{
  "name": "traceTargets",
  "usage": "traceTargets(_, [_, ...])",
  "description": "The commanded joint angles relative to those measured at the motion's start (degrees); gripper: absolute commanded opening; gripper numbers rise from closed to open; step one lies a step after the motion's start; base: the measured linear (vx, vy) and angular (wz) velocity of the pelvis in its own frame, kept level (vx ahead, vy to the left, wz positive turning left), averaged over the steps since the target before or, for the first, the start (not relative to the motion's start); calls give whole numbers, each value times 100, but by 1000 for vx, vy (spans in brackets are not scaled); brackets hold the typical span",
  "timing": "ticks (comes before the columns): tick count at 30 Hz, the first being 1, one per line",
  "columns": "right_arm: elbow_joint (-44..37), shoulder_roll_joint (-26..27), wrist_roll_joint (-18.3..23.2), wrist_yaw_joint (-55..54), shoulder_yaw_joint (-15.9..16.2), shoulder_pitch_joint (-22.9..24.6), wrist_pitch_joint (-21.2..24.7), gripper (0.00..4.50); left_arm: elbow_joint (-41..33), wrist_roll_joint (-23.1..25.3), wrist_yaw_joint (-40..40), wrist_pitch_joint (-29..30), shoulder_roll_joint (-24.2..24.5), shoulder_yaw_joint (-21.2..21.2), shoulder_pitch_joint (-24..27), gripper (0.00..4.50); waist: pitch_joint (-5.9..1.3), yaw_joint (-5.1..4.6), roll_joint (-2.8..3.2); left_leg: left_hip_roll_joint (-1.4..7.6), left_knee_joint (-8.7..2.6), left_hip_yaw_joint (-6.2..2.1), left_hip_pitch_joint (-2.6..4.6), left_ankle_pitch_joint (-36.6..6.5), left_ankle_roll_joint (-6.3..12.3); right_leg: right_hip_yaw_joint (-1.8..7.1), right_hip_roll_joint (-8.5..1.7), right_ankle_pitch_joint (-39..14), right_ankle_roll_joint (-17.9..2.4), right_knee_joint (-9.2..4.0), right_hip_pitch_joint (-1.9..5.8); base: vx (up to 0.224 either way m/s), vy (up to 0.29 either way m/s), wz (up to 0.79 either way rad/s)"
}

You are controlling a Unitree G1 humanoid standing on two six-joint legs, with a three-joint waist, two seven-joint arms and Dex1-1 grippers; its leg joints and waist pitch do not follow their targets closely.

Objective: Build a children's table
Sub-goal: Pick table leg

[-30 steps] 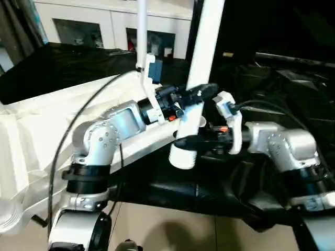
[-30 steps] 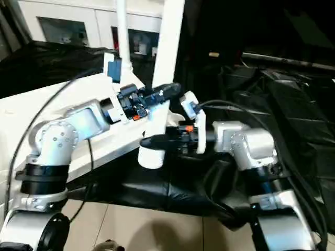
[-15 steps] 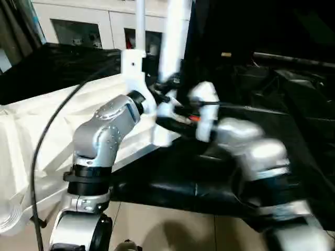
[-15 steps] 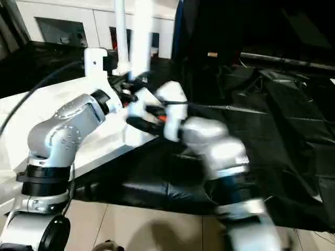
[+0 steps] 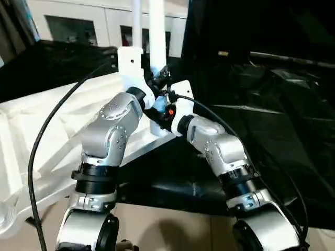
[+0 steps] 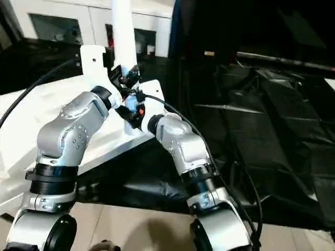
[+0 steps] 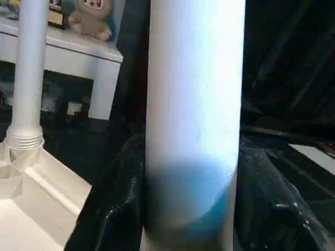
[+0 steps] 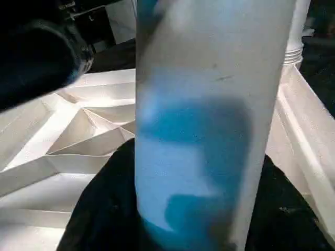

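Left eye view, tabletop: white plastic rectangular tabletop (image 5: pixel 63 125), lying underside up on a bench draped in black sheeting (image 5: pixel 272 136); raised ribs crossing the underside in diagonals.
Left eye view, legs: two long white tapered tube legs standing upright at the tabletop's far corner; thin fitted leg (image 5: pixel 136 23) behind, thicker held leg (image 5: pixel 156 31) in front, both running out of the top of the picture.
Left eye view, grippers: left gripper (image 5: pixel 157 83) and right gripper (image 5: pixel 163 111) meeting at the held leg's lower part, black fingers either side of the tube, left above right; silver forearms converging from both sides.
Left eye view, background: white cabinet with glass doors (image 5: pixel 78 29) behind the bench.
Right eye view: same cluster from slightly further right; held leg (image 6: pixel 121 31) hiding most of the fitted leg; bare black sheeting stretching away on the right.
Left wrist view: held leg (image 7: pixel 194 104) close up, smooth white tube clamped between the two glossy black fingers (image 7: pixel 112 204) of the left gripper; fitted leg (image 7: pixel 27 68) beside it, its ribbed collar seated in a rounded corner socket (image 7: pixel 15 157), a detail lost in the head views.
Right wrist view: held leg (image 8: pixel 209 120) clamped between the right gripper's fingers (image 8: pixel 104 209); ribbed underside (image 8: pixel 68 136) spread just behind, diagonal ribs plain; collar of the fitted leg (image 8: pixel 296 49) at the rim.
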Motion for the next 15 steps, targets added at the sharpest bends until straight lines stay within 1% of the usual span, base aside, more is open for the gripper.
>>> traceTargets(1, [114,-63,141,161,-172,16,92,197,-209,29,-6,-208,16,-21,-48,188,-474,-23,24,385,-510,-210,132,-949,-385,417,-507,-886,-618,-392,298,0,0,0])
traceTargets(2, [104,-58,186,203,-201,6,104,197,-213,29,-15,-217,13,-12,-48,188,-474,-17,33,384,-510,-212,135,-964,-395,419,-511,-905,-619,-390,296,0,0,0])
traceTargets(3, [81,-57,260,280,-243,-9,132,197,-214,41,-35,-237,18,-4,-51,188,-471,-20,26,382,-512,-210,130,-979,-391,421,-511,-925,-615,-396,299,0,0,0])
traceTargets(4, [-26,-97,417,516,-273,7,221,196,-190,-18,-95,-272,26,59,-67,188,-471,-19,10,380,-510,-210,128,-1013,-367,422,-514,-953,-618,-401,312,0,0,0])
traceTargets(5, [-95,-131,531,677,-284,18,279,196,-169,-60,-139,-296,30,105,-79,223,-472,-12,24,386,-511,-216,127,-1023,-365,421,-521,-973,-615,-399,316,0,0,0])
traceTargets(6, [-316,-269,837,1151,-311,79,467,196,-151,-385,-385,-193,25,283,-103,244,-471,-1,15,385,-505,-212,132,-1032,-337,420,-520,-1011,-626,-407,316,0,0,0])
traceTargets(7, [-316,-269,837,1151,-311,79,467,196,-151,-385,-385,-193,25,283,-103,258,-471,-1,15,385,-505,-212,132,-1032,-337,420,-520,-1011,-626,-407,316,0,0,0])
traceTargets(8, [-550,-445,1074,1645,-263,162,629,196,-114,-692,-634,-168,9,450,-120,258,-477,11,16,385,-496,-213,122,-967,-319,417,-527,-961,-653,-396,327,0,0,0])
traceTargets(9, [-748,-602,1244,2082,-211,240,680,196,-90,-930,-944,-195,26,537,-119,260,-476,43,18,378,-478,-200,123,-922,-258,416,-533,-888,-697,-405,340,0,0,0])
traceTargets(10, [-910,-735,1424,2458,-204,311,743,196,-135,-1221,-1332,-94,75,573,-70,280,-475,50,14,385,-482,-200,127,-901,-242,412,-508,-818,-742,-390,317,0,0,0])
traceTargets(11, [-1021,-841,1628,2732,-254,357,887,196,-212,-1537,-1678,97,122,611,-7,287,-486,63,43,384,-476,-202,135,-893,-238,408,-522,-780,-786,-381,329,0,0,0])
traceTargets(12, [-1180,-1093,1965,3240,-327,435,1221,195,-432,-2122,-2391,520,278,606,157,290,-494,72,13,375,-452,-190,115,-779,-166,402,-521,-575,-981,-329,363,0,0,0])
traceTargets(13, [-1180,-1093,1965,3240,-327,435,1221,195,-432,-2122,-2391,520,278,606,157,290,-494,72,13,375,-452,-190,115,-779,-166,402,-521,-575,-981,-329,363,0,0,0])
traceTargets(14, [-1297,-1355,2098,3656,-252,516,1419,195,-609,-2523,-2918,891,453,555,284,290,-482,56,61,383,-462,-198,98,-766,-131,402,-506,-538,-1044,-328,339,0,0,0])
traceTargets(15, [-1297,-1355,2098,3656,-252,516,1419,195,-609,-2523,-2918,891,453,555,284,290,-472,46,37,380,-458,-185,107,-827,-148,403,-506,-688,-1088,-355,339,0,0,0])
